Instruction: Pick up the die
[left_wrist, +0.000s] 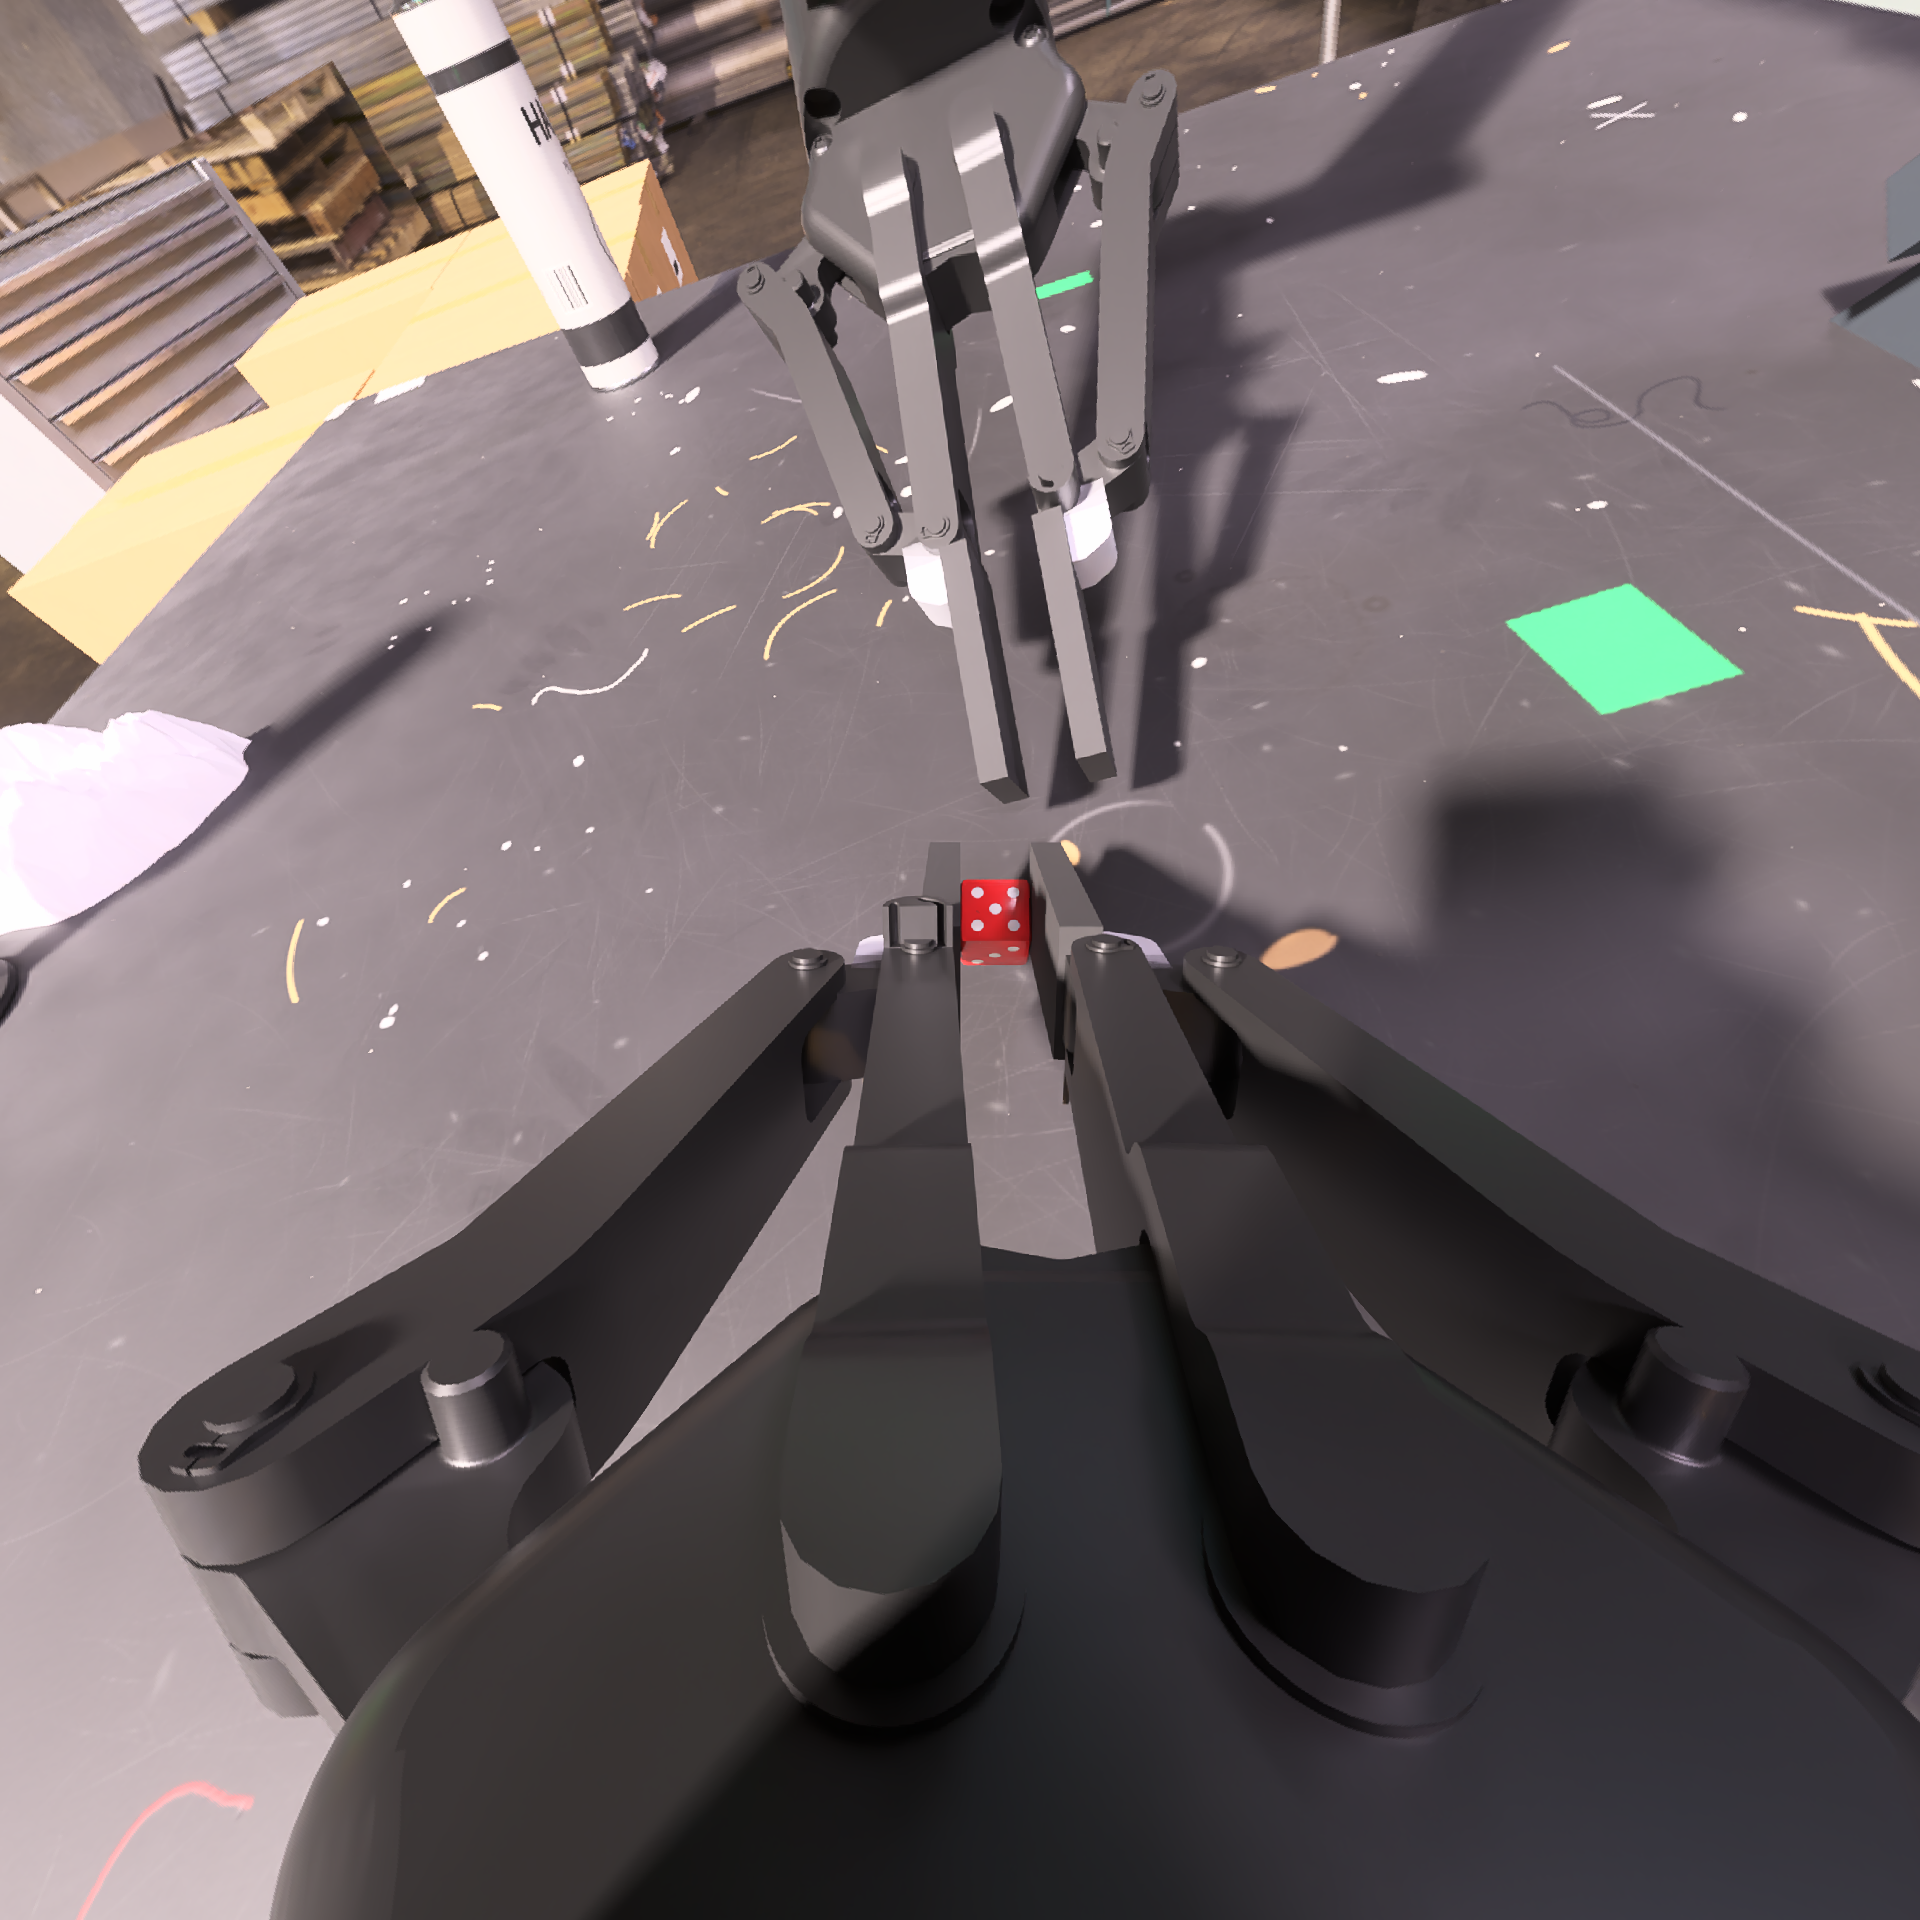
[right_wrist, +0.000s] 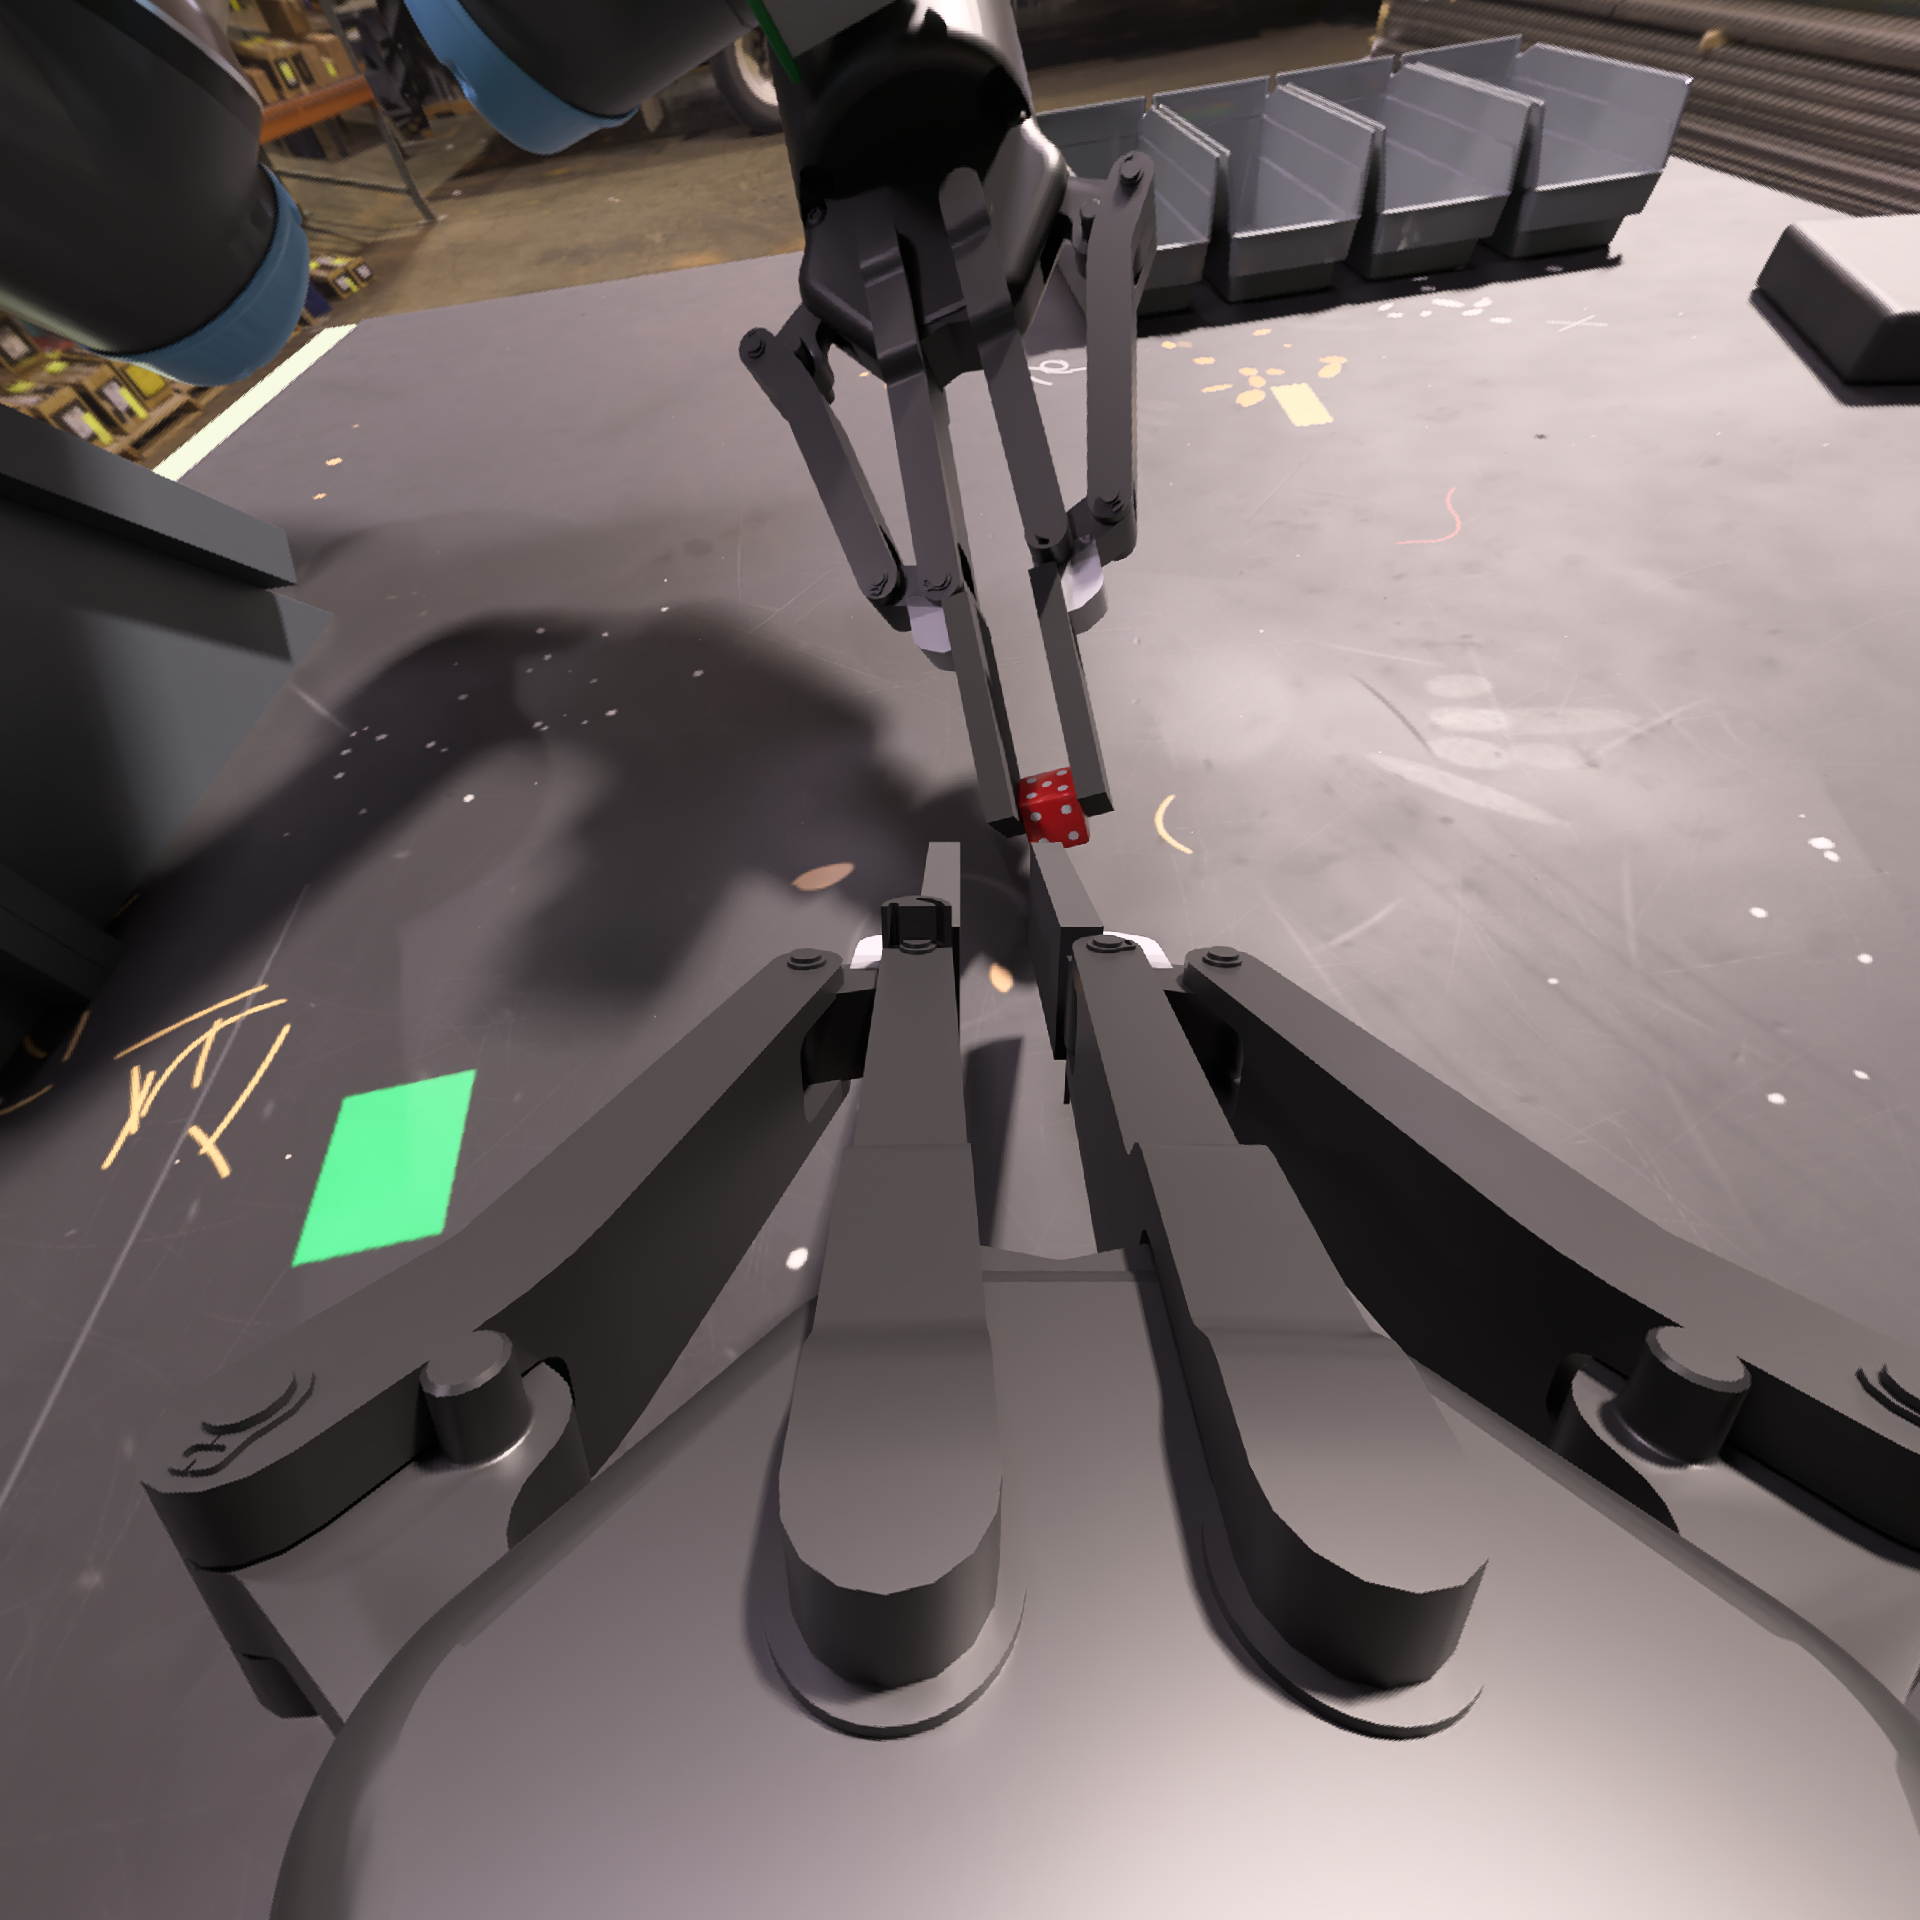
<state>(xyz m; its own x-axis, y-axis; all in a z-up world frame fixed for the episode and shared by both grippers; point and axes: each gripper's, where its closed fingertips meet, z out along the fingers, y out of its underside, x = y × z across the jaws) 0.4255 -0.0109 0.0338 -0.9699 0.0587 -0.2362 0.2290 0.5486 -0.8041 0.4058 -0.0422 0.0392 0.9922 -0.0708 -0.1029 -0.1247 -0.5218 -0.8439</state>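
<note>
Dark grey metal hand (left_wrist: 995, 883), blue-ringed arm (right_wrist: 249, 187).

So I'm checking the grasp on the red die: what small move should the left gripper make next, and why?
Probably a short, straight lift. The left gripper has its fingers closed on the red die from both sides, low over the table, while the right gripper hangs close by, empty.

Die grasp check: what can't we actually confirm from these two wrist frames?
- Left wrist view: how firm the left gripper's contact with the die is; no gap shows beside the die.
- Right wrist view: whether the die is off the table; the viewing angle hides its underside.
- Both views: the die's side faces, covered by the fingers.
- Right gripper: its fingertips look nearly together; nothing is visible between them.
</note>
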